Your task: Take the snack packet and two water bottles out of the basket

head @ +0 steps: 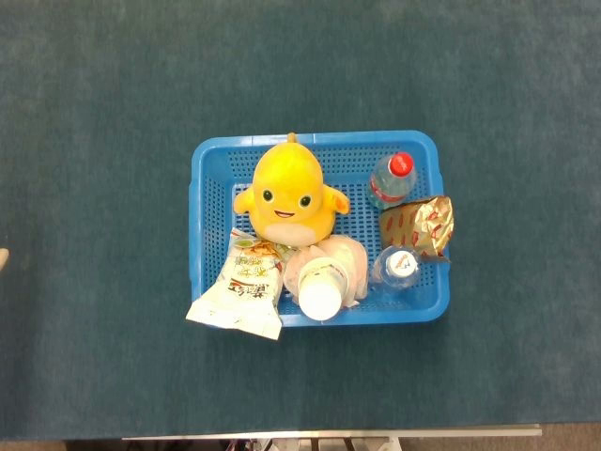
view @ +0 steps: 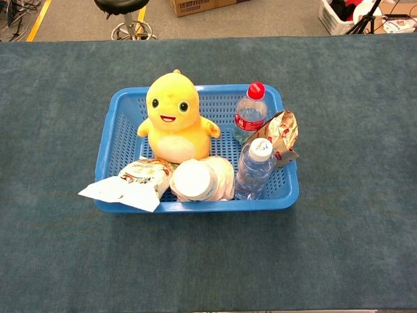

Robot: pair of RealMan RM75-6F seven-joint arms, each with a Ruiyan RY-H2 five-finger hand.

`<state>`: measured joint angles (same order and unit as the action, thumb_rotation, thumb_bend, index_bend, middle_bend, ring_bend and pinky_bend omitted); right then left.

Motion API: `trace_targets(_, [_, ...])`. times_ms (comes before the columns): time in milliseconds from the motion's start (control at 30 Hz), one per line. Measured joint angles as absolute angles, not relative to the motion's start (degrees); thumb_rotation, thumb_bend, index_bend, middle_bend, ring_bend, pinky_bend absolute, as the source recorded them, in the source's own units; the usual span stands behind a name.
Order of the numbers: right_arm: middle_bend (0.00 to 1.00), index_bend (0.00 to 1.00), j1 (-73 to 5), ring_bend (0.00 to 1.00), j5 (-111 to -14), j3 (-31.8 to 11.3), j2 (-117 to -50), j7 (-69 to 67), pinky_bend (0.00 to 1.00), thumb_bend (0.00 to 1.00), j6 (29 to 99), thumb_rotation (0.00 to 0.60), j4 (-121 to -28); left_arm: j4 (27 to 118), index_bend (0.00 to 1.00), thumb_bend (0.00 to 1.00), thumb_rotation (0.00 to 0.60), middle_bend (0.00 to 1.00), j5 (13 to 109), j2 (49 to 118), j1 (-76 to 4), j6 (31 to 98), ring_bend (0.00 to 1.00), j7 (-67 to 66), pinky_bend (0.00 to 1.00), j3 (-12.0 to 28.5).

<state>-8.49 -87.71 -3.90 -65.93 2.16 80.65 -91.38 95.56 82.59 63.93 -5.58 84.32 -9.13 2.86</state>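
Teal cloth covers the table (head: 103, 103), and on it the blue plastic basket (head: 208, 160) stands full: nothing has come out yet, so the whole task looks to be ahead. Biggest inside is the yellow plush toy (head: 289, 193), upright at the back. In front of it, at the near wall, lies a pale wrapped tub (view: 199, 179) with its white lid turned outward. The snack packet (head: 242, 289), white and green, droops over the near-left rim, half in and half out. The red-capped water bottle (view: 249, 112) stands in the far right corner; the white-capped water bottle (view: 253, 169) stands nearer, on the right side. Between them a gold and red foil packet (head: 420, 225) leans over the right rim. At the left edge of the head view a pale sliver may be the left hand; I cannot tell its state. The right hand shows in neither view.
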Motion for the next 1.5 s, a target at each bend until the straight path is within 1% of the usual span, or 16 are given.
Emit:
trace_targets(167, [0.29,0.26,-10.2,0.22,-91.2,-3.3,-64.9,3.0,0.47,0.05,79.6,0.600,-92.6,94.8,0.41,0.14,0.600,0.29,83.6,64.2,-5.7,84.1,0.21,-8.5,0.36,2.5])
trace_targets(367, [0.30,0.26,-14.4,0.22,-96.5,-3.0,-63.4,3.7,0.47,0.05,76.9,0.600,-95.0,94.8,0.41,0.14,0.600,0.29,83.7,64.1,-5.7,84.0,0.21,-8.6,0.36,2.3])
trace_targets(567, [0.31,0.26,-19.4,0.22,-100.2,-3.1,-62.6,5.0,0.47,0.05,72.2,0.600,-96.3,94.7,0.41,0.14,0.600,0.29,83.3,64.1,-5.2,84.6,0.21,-8.4,0.36,2.3])
trace_targets(700, [0.32,0.29,-22.6,0.23,-102.3,-3.0,-62.3,6.9,0.47,0.05,68.7,0.600,-96.9,94.7,0.41,0.14,0.600,0.29,83.3,63.9,-5.0,84.6,0.21,-8.2,0.36,2.2])
trace_targets(833, [0.33,0.30,-24.0,0.24,-103.2,-2.8,-62.1,8.4,0.47,0.05,67.0,0.600,-97.6,94.6,0.41,0.14,0.600,0.29,83.4,63.9,-4.9,84.8,0.21,-7.8,0.36,2.3])
trace_targets(1033, [0.34,0.31,-27.8,0.25,-104.5,-2.5,-62.4,11.5,0.47,0.05,62.5,0.600,-98.5,94.3,0.41,0.14,0.600,0.29,83.5,64.0,-4.9,84.8,0.21,-7.5,0.36,2.3])
trace_targets(1500, [0.35,0.31,-34.5,0.25,-105.9,-3.2,-66.4,15.8,0.47,0.06,57.3,0.600,-96.8,94.2,0.41,0.14,0.600,0.29,83.3,63.9,-4.8,84.6,0.21,-7.1,0.37,2.4])
